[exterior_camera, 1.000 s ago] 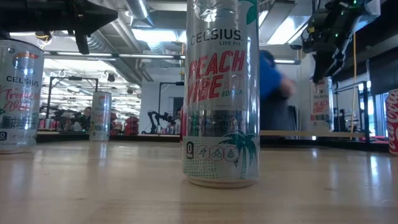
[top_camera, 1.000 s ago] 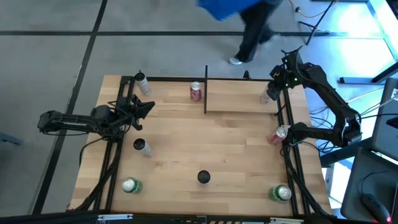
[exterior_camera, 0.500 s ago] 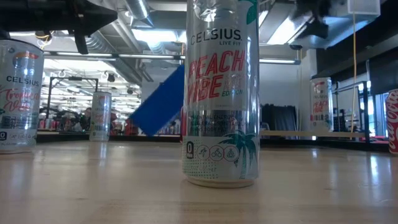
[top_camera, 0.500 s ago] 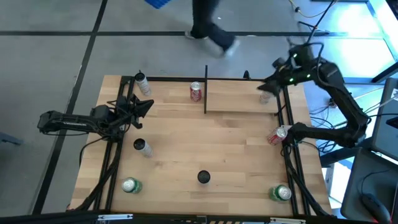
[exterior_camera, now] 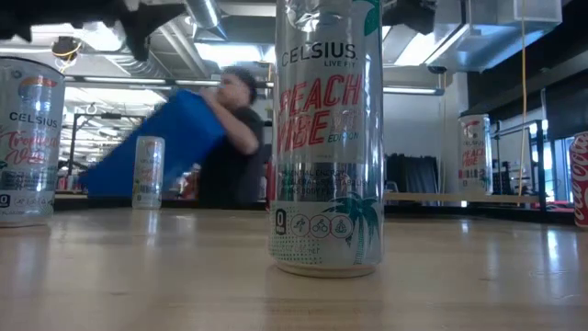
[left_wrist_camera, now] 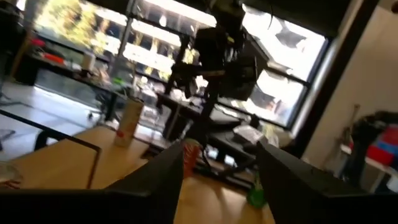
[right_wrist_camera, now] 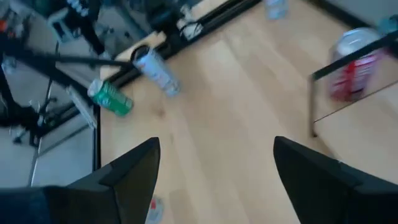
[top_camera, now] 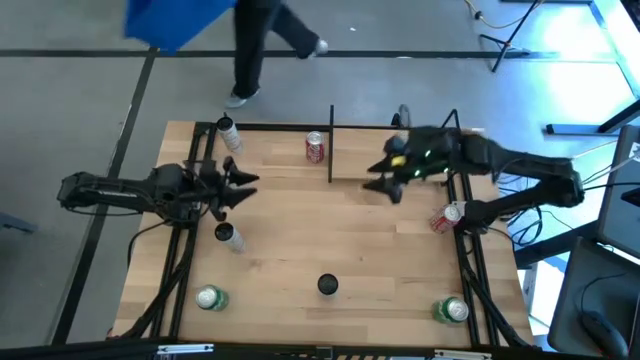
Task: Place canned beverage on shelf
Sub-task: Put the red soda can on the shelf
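Light wood table (top_camera: 330, 230), black rod frame along both side edges. Shelf (top_camera: 385, 165) sits at the far edge, right of centre, black posts at its corners. Grey floor beyond; a person (top_camera: 250, 40) with something blue is walking past the far side, also blurred behind the cans in the low view. Industrial ceiling, ducts and lights.

Right gripper (top_camera: 385, 180) is over the shelf's front-left area, fingers (right_wrist_camera: 134, 174) spread wide, nothing between them. Left gripper (top_camera: 235, 185) hovers near the left frame, fingers (left_wrist_camera: 155, 180) apart, empty, touching nothing.

Cans, high view: eight, I think.
- red can (top_camera: 315, 147) at the far edge, just left of the shelf post
- slim silver can (top_camera: 229, 134) at the far-left corner
- slim silver can (top_camera: 229, 236) left of centre
- green can (top_camera: 210, 297) near-left
- dark-topped can (top_camera: 328, 285) near centre; the Celsius Peach Vibe filling the low view
- green can (top_camera: 453, 310) near-right
- red can (top_camera: 445, 216) at the right frame
- one on the shelf's right end is mostly hidden under the right arm from above, but the low view shows a can (exterior_camera: 474, 154) standing on the board.
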